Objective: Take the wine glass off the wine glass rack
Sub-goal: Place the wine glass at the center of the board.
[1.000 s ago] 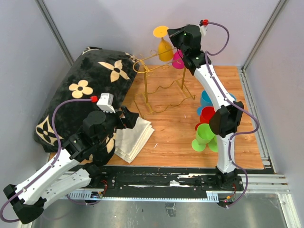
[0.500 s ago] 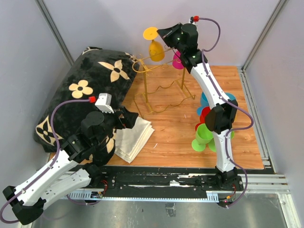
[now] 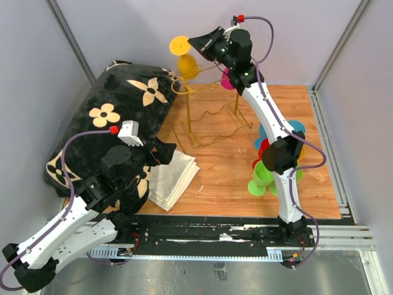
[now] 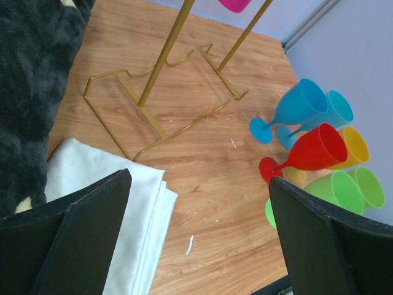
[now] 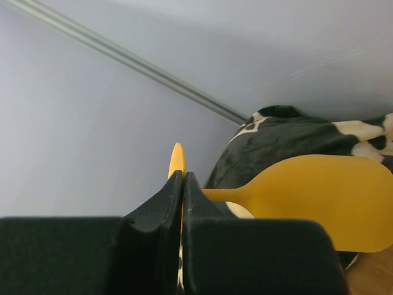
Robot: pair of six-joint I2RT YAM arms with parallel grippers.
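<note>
Right claw: pinched on yellow wine glass foot, held foot-up to slide free; I judge it clear of wine glass rack; left claw wide, unused

Shiny gold wire rack, matt plastic glass, wood-grain table

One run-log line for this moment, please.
right gripper: shut on yellow wine glass foot | left gripper: open, near white cloth | pink glass: hanging on wine glass rack
</note>
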